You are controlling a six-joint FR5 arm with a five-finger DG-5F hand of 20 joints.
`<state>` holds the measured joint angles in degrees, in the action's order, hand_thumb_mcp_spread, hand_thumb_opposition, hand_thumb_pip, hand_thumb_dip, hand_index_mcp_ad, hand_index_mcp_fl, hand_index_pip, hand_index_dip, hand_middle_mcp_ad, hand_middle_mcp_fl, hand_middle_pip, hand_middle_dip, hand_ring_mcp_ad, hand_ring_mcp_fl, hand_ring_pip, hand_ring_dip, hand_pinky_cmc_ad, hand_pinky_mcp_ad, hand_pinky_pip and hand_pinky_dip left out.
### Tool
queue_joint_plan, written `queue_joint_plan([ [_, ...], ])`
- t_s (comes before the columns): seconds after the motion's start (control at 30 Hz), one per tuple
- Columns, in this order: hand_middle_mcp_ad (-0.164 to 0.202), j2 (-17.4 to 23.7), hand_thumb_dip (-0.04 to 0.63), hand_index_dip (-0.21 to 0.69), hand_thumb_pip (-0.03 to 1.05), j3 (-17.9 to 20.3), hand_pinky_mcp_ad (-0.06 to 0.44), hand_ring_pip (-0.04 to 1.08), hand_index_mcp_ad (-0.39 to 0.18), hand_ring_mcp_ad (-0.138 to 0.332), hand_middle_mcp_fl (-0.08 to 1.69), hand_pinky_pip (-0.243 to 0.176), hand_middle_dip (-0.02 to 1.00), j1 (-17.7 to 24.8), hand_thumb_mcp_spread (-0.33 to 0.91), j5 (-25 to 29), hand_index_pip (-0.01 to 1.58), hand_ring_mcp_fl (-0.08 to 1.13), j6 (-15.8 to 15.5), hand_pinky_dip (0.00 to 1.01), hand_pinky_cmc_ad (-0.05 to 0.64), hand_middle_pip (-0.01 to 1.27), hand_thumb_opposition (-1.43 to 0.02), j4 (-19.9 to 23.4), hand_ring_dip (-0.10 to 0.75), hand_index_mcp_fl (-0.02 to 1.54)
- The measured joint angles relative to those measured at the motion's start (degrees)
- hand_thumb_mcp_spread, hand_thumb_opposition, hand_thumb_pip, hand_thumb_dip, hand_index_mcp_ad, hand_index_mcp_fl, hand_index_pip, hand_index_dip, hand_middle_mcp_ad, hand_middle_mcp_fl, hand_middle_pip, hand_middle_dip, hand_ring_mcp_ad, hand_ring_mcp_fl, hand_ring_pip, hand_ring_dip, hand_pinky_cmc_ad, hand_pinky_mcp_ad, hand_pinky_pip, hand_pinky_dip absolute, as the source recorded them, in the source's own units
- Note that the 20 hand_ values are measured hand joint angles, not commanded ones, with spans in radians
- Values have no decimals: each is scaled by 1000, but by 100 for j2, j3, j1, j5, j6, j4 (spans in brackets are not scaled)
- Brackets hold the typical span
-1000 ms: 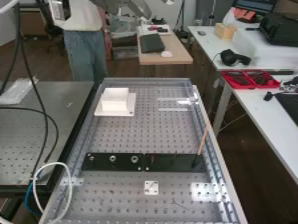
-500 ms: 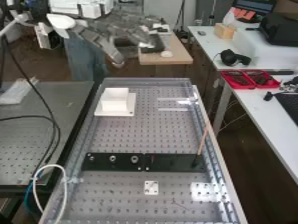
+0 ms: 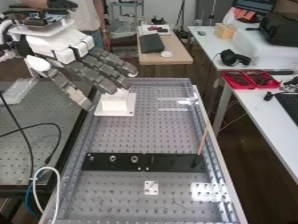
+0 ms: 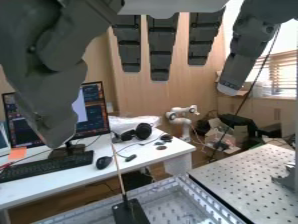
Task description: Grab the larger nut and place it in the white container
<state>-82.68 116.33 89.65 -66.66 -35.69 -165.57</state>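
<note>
In the high view the hand (image 3: 93, 70) hangs at the upper left, over the bench's far left corner, its fingers straight and nothing held. The white container (image 3: 114, 106) stands on a white base below the fingertips, partly hidden by them. Several nuts sit in a row on the black plate's left half; the nut at the row's right end (image 3: 135, 159) looks largest, with another nut (image 3: 112, 158) left of it and a smaller one (image 3: 92, 158) at the far left. In the wrist view the hand (image 4: 161, 47) has its fingers extended over the room.
A thin wooden stick (image 3: 203, 142) stands up from the black plate's right part, also the stick (image 4: 118, 172) in the wrist view. A small white plate (image 3: 151, 188) lies nearer the front. Cables (image 3: 52, 172) loop along the left edge. Red trays (image 3: 247, 79) sit on the right table.
The hand came into the high view from the upper left and moved down and nearer, now partly covering the white container. The nuts and container have stayed put.
</note>
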Motion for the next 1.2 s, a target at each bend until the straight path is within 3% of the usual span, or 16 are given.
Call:
queue_joint_plan([
  [0.17, 61, -78, 175, -47, 702, 390, 363, 99, -89, 178, 129, -96, 253, 21, 230, 366, 887, 2, 316, 759, 408, 115, -822, 360, 192, 58],
  [0.43, 61, -509, 183, -45, 707, 731, 363, 98, -122, 182, 75, -96, 255, 186, 262, 758, 1227, 0, 629, 754, 408, 115, -834, 924, 192, 7],
  [0.8, 61, -1373, 188, 51, 721, 1101, 358, 120, -138, 180, -3, -96, 255, 403, 281, 1353, 1477, 2, 1034, 735, 410, 119, -848, 1975, 190, 5],
  [1.2, 59, -1786, 188, 68, 721, 1325, 360, 169, -138, 180, -2, -96, 255, 549, 286, 1819, 1557, 5, 869, 738, 410, 120, -860, 2649, 182, 9],
])
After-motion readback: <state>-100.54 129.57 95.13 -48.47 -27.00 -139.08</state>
